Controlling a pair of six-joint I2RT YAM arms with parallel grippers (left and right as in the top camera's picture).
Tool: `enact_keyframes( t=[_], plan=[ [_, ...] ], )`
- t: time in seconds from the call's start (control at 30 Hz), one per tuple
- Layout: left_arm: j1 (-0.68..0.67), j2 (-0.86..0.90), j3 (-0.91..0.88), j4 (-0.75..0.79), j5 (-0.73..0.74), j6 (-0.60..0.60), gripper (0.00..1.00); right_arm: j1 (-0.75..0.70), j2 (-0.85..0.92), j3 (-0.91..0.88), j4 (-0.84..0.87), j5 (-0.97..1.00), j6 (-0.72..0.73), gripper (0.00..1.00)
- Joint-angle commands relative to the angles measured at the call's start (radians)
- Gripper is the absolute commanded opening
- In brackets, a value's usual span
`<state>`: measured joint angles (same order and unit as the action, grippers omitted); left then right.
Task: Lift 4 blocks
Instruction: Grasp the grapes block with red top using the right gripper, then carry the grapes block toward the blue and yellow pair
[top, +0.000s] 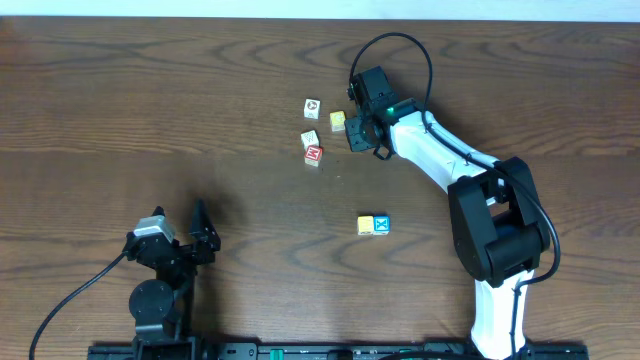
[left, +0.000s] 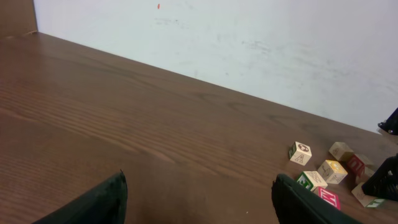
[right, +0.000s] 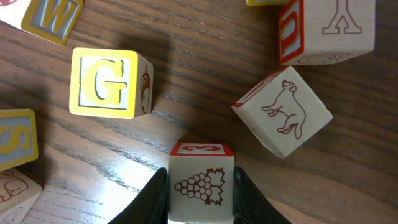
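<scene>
Whitish grape-marked cube (right: 200, 177), judged light, rigid, smooth wood, standing among other cubes (right: 106, 84), is pinched on opposite flat sides by the right gripper (right: 201, 194); the left gripper (left: 199, 186) is seen spread wide.

Right end effector (right: 201, 198) hugs grape block (right: 201, 180), fingers (right: 155, 198) against both sides; G block (right: 109, 83) & dog block (right: 283, 112) crowd just ahead, only narrow gaps btwn. Yellow block (top: 367, 225) & blue block (top: 381, 225) touch each other, free approach all round. Counter (top: 150, 110) wide open twd left arm's side.
</scene>
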<state>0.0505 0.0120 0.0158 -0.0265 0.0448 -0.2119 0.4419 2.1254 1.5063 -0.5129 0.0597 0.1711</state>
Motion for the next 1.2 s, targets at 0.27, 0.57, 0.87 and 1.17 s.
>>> enact_keyframes(
  t=[0.27, 0.57, 0.87, 1.17],
  plan=[
    [-0.001, -0.001, -0.012, -0.044, -0.03, 0.008, 0.75, 0.005, -0.043, 0.019, -0.03, 0.004, -0.004, 0.16],
    [-0.001, -0.001, -0.012, -0.044, -0.03, 0.008, 0.75, 0.002, -0.225, 0.019, -0.14, 0.071, -0.005, 0.16],
    [-0.001, -0.001, -0.012, -0.044, -0.03, 0.008, 0.75, 0.002, -0.45, 0.019, -0.42, 0.109, 0.008, 0.07],
    [-0.001, -0.001, -0.012, -0.044, -0.03, 0.008, 0.75, 0.005, -0.638, -0.045, -0.612, 0.142, 0.114, 0.02]
  ],
)
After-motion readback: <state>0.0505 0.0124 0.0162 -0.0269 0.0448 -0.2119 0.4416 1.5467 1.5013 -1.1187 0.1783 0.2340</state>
